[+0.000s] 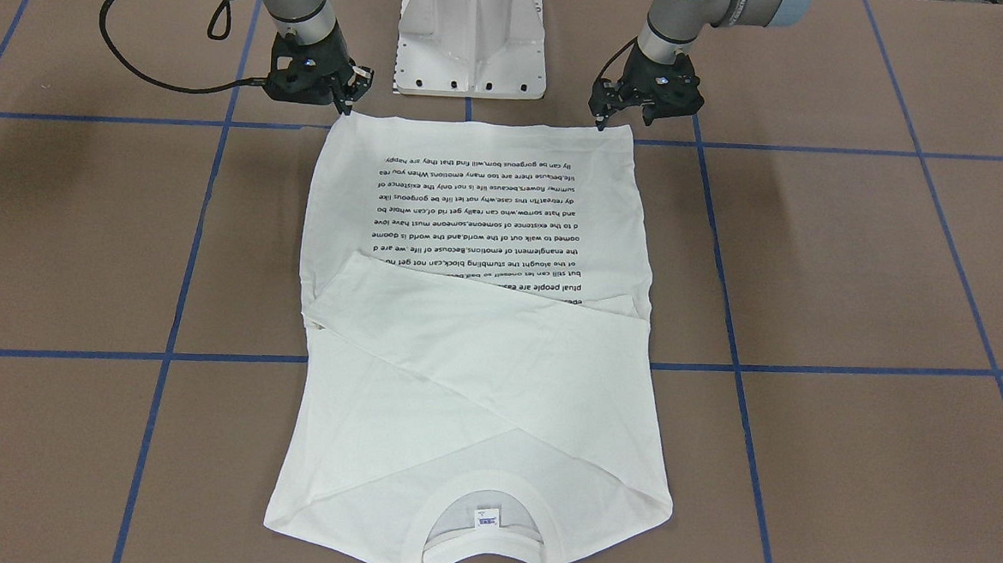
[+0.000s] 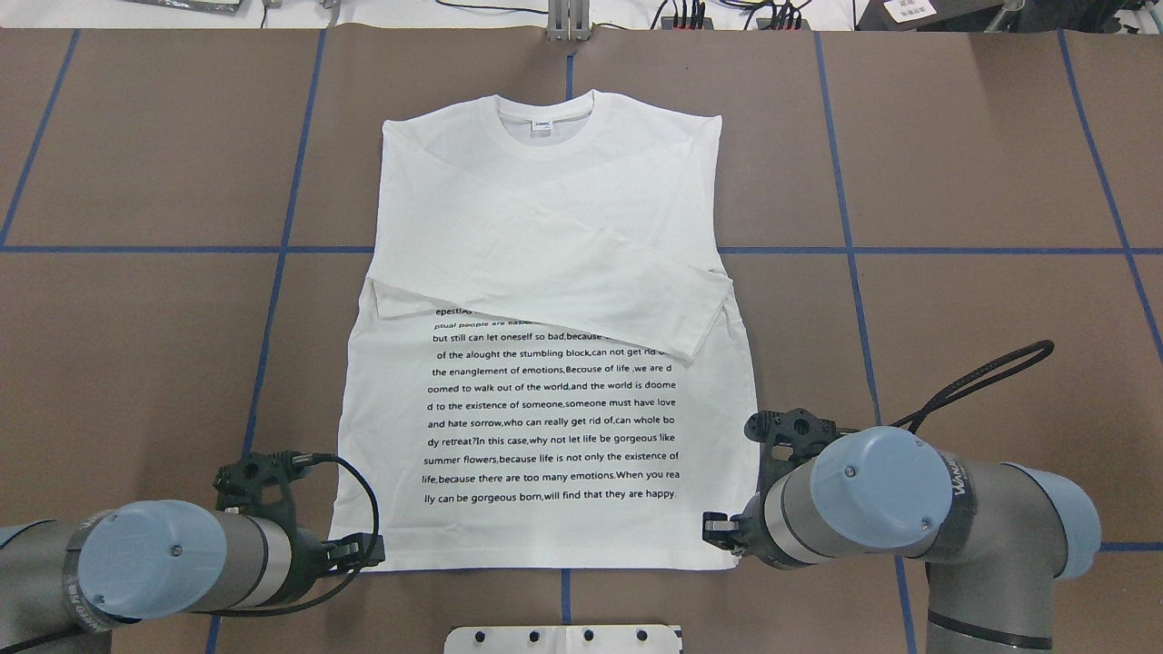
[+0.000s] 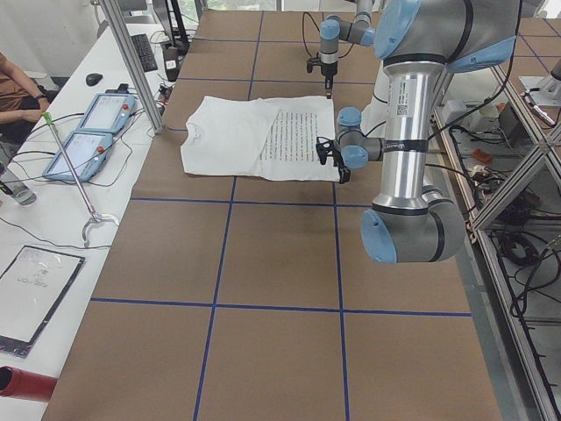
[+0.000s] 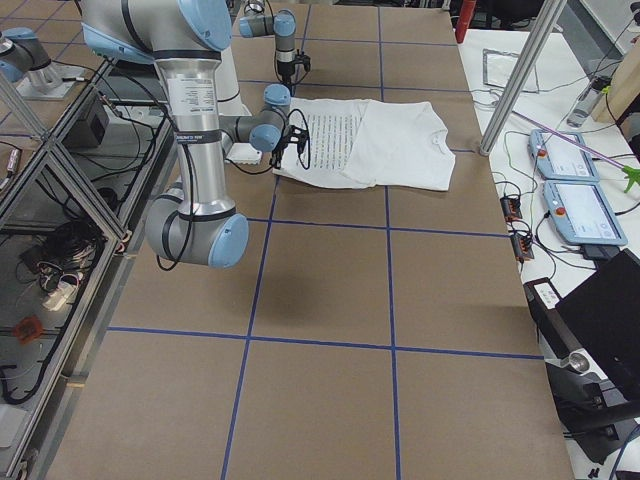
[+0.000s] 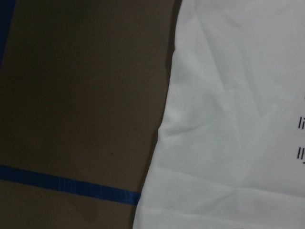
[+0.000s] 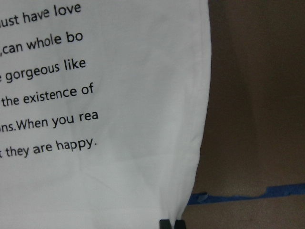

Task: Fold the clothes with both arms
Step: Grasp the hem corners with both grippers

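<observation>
Left gripper (image 1: 600, 115) and right gripper (image 1: 347, 102) at T-shirt (image 2: 545, 363) hem corners, both apparently pinched together on cloth.

2 steep fixed views face each other across the table (image 2: 136, 182), 2 end views look along it, and 2 close wrist views share the T-shirt (image 2: 545, 300) hem.

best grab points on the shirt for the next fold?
The two hem corners of the T-shirt, pinched from the robot's side. The hem edge lies flat nearest the base, sleeves already crossed over the chest, and the left gripper and right gripper sit at those corners.
</observation>
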Tool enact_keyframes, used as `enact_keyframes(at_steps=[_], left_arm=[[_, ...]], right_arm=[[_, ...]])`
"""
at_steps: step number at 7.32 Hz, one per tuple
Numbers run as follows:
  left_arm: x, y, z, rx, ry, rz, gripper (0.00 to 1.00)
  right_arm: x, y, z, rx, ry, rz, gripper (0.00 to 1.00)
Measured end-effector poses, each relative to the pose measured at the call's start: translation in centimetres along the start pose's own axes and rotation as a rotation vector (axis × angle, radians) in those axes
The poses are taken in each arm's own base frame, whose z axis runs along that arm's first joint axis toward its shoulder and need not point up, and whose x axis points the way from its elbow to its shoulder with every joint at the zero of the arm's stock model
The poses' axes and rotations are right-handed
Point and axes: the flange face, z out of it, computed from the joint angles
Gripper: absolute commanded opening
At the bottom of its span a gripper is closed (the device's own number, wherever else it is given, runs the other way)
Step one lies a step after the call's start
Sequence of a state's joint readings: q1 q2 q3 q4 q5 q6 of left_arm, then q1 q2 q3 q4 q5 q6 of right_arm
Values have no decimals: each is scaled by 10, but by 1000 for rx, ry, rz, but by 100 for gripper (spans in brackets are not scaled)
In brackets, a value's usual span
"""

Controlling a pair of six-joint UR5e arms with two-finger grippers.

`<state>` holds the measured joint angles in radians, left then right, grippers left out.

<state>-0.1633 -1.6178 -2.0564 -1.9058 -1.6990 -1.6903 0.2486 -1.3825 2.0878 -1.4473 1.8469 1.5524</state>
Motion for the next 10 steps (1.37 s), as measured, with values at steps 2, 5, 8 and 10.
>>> enact_keyframes(at_steps=[2, 5, 8, 10], left_arm=[[-1, 0, 3, 2, -7, 2, 98], [-5, -3, 12, 16, -24, -2, 97], [-6, -5, 17, 23, -32, -9, 87], [-3, -6, 16, 24, -26, -11, 85]], right_arm=[[1, -2, -1, 3, 0, 1, 0], [1, -3, -1, 5, 0, 2, 0], [2, -6, -1, 8, 2, 3, 0], [3, -8, -2, 11, 1, 4, 0]])
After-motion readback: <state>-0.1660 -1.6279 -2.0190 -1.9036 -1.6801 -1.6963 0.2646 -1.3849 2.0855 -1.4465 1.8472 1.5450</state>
